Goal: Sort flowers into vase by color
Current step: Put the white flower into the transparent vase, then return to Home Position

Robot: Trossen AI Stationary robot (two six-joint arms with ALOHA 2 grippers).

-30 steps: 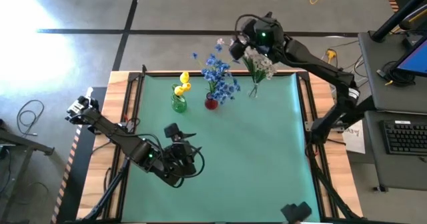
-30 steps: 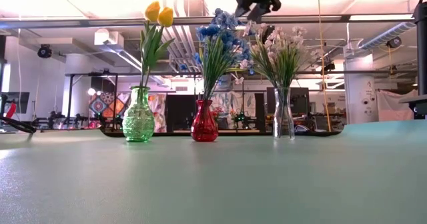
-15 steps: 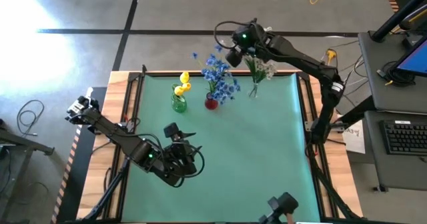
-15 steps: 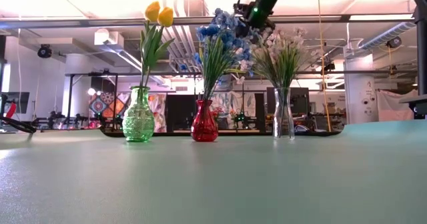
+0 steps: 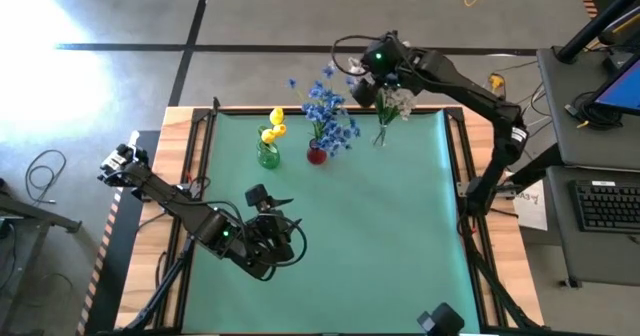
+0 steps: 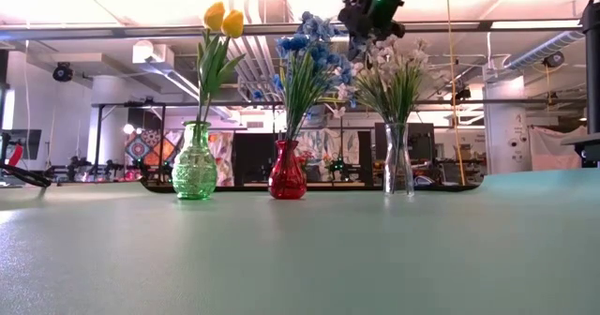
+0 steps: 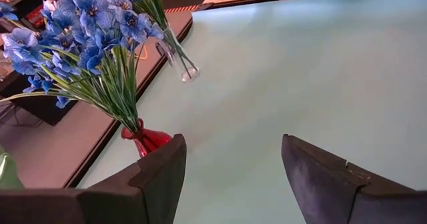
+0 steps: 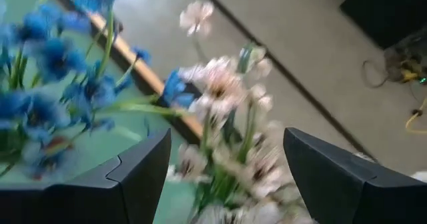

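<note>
Your green-topped desk (image 5: 390,226) carries three vases in a row near its far edge: a green glass vase (image 6: 195,165) with yellow tulip-like buds (image 6: 223,19), a red glass vase (image 6: 287,174) with clustered blue blossoms (image 6: 307,48), and a clear glass vase (image 6: 398,163) with pale pink-white blossom sprays (image 6: 394,57).

Your right tool (image 5: 366,88) hangs at the pink-white sprays, just beside the blue blossoms. Its wrist view shows the two dark fingers (image 8: 137,177) spread apart with the sprays showing in the gap; you cannot tell whether they touch. That arm reaches in from the right side, bent over the far edge.

Your left tool (image 5: 283,238) sits well above the near-left part of the desk, fingers (image 7: 157,177) parted and empty, pointing to the right of the red vase. Its arm stretches from the left edge.

Open green surface lies across the near and right parts of the desk.
</note>
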